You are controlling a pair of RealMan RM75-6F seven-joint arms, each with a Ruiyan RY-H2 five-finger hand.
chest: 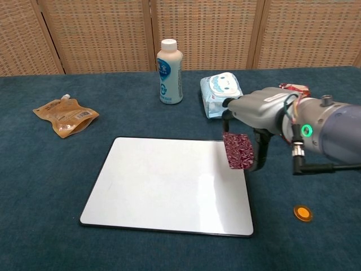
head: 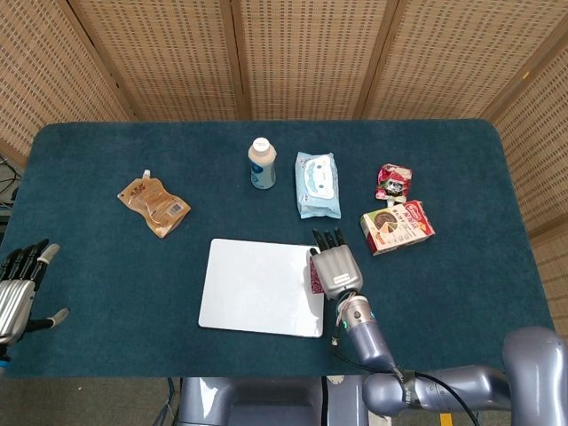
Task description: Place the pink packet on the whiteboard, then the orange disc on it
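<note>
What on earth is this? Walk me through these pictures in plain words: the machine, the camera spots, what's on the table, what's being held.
This is a two-armed robot with humanlike hands, steered by a person. One picture looks down from its head, the other looks forward from its chest.

The right hand holds the pink packet in the air over the right edge of the whiteboard. The left hand is open and empty at the table's near left edge, seen only from the head.

The orange disc waits on the blue table, right of the board. Further back lie a brown pouch, a white bottle, a pack of wipes, a red box and a small red packet.
</note>
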